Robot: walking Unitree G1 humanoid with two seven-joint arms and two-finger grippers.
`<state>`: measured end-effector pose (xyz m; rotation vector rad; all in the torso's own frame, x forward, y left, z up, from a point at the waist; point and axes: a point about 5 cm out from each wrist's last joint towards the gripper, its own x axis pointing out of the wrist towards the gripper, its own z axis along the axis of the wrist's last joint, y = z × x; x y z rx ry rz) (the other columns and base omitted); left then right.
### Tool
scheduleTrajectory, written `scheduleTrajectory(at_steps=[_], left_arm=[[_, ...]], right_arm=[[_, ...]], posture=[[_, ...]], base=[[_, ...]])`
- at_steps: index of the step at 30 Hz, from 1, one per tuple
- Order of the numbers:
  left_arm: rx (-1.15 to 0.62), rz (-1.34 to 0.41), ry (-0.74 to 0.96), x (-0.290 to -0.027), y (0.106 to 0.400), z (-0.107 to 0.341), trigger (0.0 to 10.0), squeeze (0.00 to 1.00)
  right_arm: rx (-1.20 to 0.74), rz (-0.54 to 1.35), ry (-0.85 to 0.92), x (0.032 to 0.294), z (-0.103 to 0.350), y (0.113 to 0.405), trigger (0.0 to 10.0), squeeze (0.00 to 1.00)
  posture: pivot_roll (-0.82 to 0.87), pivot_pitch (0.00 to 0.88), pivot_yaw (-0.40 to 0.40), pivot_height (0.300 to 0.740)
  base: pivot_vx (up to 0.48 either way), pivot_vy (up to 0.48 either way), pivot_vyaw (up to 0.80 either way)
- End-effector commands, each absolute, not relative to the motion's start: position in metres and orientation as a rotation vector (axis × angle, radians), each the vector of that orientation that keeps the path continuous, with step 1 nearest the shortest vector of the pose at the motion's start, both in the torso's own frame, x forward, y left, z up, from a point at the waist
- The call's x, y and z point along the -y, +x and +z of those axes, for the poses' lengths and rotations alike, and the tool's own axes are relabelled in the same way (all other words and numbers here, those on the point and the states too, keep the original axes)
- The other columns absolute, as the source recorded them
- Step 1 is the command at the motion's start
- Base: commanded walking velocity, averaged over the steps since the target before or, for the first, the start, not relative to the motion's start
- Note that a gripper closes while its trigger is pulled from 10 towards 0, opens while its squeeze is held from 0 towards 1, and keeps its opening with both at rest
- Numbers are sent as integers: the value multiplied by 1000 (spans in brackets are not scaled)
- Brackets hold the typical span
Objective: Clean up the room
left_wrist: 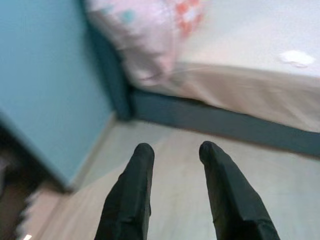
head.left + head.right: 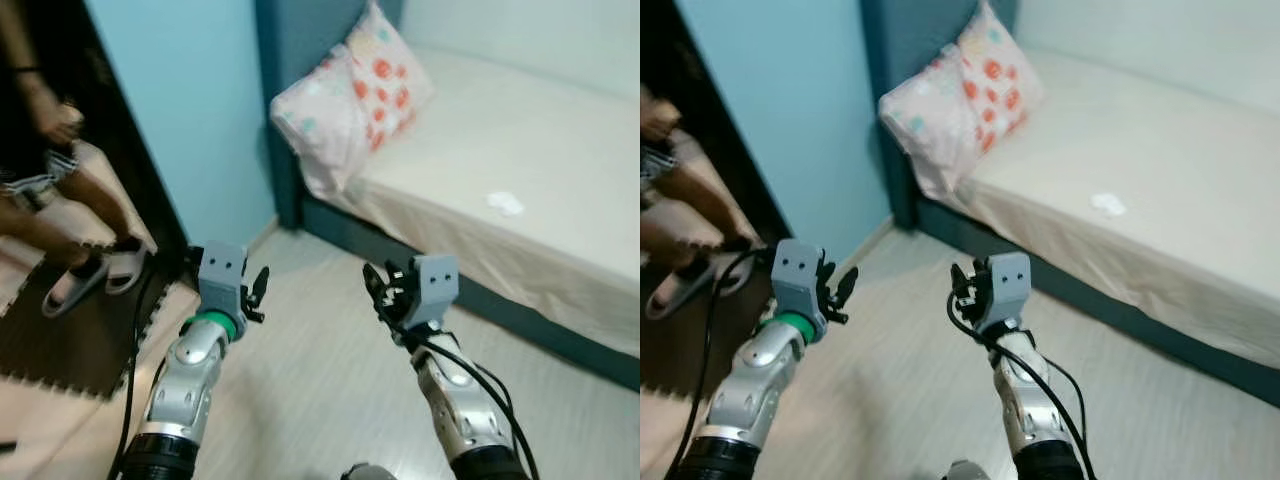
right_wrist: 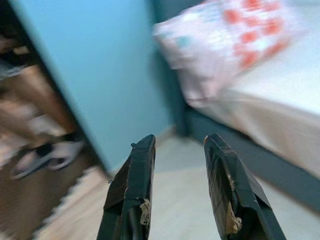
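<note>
Two hands hover above pale wood-grain floor (image 2: 320, 370), left hand (image 2: 258, 290) and right hand (image 2: 385, 290) both spread, holding nothing. At 12 o'clock a puffy patterned pillow (image 2: 350, 95) leans on the bed (image 2: 520, 150); at 2 o'clock a small crumpled white scrap (image 2: 505, 203) lies on its smooth beige sheet.

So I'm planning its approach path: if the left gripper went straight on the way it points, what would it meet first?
Probably the bed's dark base below the sheet, near the pillow. The left gripper is open over bare floor; depth is unclear.
</note>
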<state>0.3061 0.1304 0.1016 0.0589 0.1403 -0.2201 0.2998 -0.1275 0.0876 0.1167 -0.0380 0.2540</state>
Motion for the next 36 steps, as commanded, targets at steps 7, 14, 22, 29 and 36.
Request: scheduleTrajectory(at_steps=[7,14,22,29,36], left_arm=[[-146,-219,63,-133,305,99,10000,0],[-141,-225,66,-132,306,99,10000,0],[-140,-226,68,-133,307,98,10000,0],[-136,-227,71,-132,308,99,10000,0],[-124,-208,95,-134,310,99,10000,0]], right_arm=[[31,250,121,127,85,299,10000,0],[33,248,120,128,86,299,10000,0],[35,249,119,128,86,299,10000,0],[37,249,118,128,86,300,10000,0],[48,240,112,128,87,299,10000,0]], posture=[[-112,0,82,740],[-116,0,83,740],[-117,0,84,740],[-120,0,87,740],[-122,0,91,740]], base=[[0,0,-800],[0,0,-800],[0,0,-800],[0,0,-800],[280,0,-800]])
